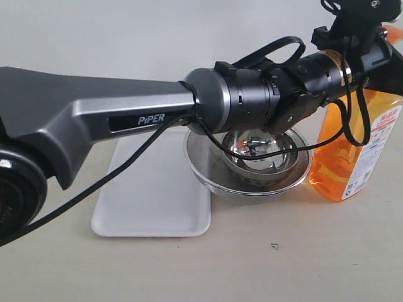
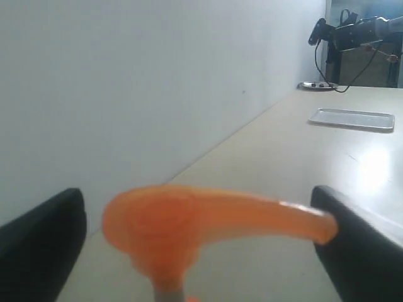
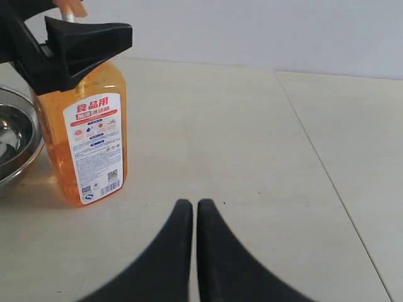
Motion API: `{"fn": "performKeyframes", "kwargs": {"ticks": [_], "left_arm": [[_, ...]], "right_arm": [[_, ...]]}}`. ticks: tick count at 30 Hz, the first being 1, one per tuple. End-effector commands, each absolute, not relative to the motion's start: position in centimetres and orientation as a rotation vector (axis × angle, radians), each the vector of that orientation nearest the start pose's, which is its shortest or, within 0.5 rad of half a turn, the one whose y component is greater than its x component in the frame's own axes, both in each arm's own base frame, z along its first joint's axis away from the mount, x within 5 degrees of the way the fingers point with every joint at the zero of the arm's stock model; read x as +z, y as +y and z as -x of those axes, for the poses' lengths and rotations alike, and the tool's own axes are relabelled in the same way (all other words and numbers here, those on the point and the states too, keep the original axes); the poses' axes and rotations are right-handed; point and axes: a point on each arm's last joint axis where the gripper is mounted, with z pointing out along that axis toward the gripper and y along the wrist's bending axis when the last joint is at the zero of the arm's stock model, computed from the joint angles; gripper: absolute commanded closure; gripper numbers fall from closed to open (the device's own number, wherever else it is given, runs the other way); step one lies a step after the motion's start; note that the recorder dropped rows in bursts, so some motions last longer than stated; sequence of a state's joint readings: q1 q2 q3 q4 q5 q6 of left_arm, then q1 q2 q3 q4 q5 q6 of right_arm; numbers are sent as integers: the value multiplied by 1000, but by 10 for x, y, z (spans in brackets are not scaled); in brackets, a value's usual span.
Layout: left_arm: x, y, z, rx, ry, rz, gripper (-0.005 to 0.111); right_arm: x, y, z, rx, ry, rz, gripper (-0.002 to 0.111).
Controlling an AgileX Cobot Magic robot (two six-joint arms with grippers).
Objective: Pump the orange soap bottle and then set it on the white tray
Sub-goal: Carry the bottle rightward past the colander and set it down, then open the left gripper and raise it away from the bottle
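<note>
We see the orange soap bottle (image 1: 356, 145) standing upright on the table (image 1: 283, 264), at the right of the exterior view and just beside the nested steel bowls (image 1: 252, 185), with its white label (image 3: 94, 148) of red and blue print facing the right wrist camera. The white tray (image 1: 151, 201) lies flat on the far side of those bowls from the bottle, bare on top, and the outer bowl's rim overlaps its right edge in the exterior view – so the bottle is on the table, not on the tray. The left arm (image 1: 126, 107) reaches from the left across the bowls to the top of the bottle. In the left wrist view we find the left pincer (image 2: 198, 207) spread wide, one black finger (image 2: 44, 242) on each side of the orange pump head (image 2: 170, 220). There is a clear gap at the round end of the head, while the tip of the nozzle meets the other finger. We cannot tell whether it presses there. The right wrist view shows those same black fingers sitting over the bottle's shoulder. The right pincer (image 3: 194, 207) is high over bare table, well apart from the bottle – its two fingers are pressed together with nothing between them
</note>
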State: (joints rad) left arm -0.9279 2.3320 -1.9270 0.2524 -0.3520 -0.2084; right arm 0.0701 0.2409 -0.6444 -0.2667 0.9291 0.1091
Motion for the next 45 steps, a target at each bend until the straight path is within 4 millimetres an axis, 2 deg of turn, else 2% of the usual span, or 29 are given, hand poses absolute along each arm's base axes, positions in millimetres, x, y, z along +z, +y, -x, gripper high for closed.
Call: {"fn": "performKeyframes", "kwargs": {"ticks": [1, 6, 11, 15, 18, 20, 21, 22, 24, 25, 28, 30, 32, 34, 37, 45], "left_arm": [[285, -439, -323, -660, 1434, -870, 17], [309, -426, -312, -567, 1576, -901, 18], [323, -440, -278, -596, 1544, -962, 19], [317, -457, -246, -591, 1557, -1062, 22], [321, -458, -232, -537, 1569, -1133, 27], [330, -453, -231, -520, 1561, -1135, 36], [343, -446, -229, -516, 1562, -1124, 50], [349, -442, -227, -509, 1568, -1121, 57], [363, -427, -224, -465, 1640, -1118, 82], [367, -417, -223, -408, 1696, -1131, 99], [368, -394, -234, -230, 1816, -1147, 102], [362, -377, -253, -105, 1866, -1135, 102], [349, -369, -271, -74, 1820, -1187, 102], [331, -362, -288, -149, 1805, -1171, 102], [306, -346, -313, -233, 1755, -1115, 102], [279, -316, -347, -310, 1603, -940, 102]], "right_arm": [[330, -17, -27, -201, 1984, -11, 109], [332, -17, -29, -198, 1962, -7, 109], [333, -17, -29, -198, 1960, -6, 109], [333, -17, -29, -198, 1960, -6, 109], [332, -17, -29, -199, 1964, -7, 109], [332, -17, -28, -199, 1965, -7, 109], [332, -16, -28, -192, 1970, -9, 109], [331, -16, -28, -185, 1973, -10, 109], [330, -12, -28, -129, 1988, -1, 109], [329, -8, -28, -84, 1994, 28, 109], [330, 1, -29, 15, 1978, 86, 109], [328, 9, -33, 131, 1951, 88, 109], [319, 14, -40, 193, 1967, 115, 109], [311, 19, -55, 251, 2002, 116, 109], [311, 21, -76, 277, 2008, 78, 109], [298, 21, -131, 251, 2085, 18, 109]]}}
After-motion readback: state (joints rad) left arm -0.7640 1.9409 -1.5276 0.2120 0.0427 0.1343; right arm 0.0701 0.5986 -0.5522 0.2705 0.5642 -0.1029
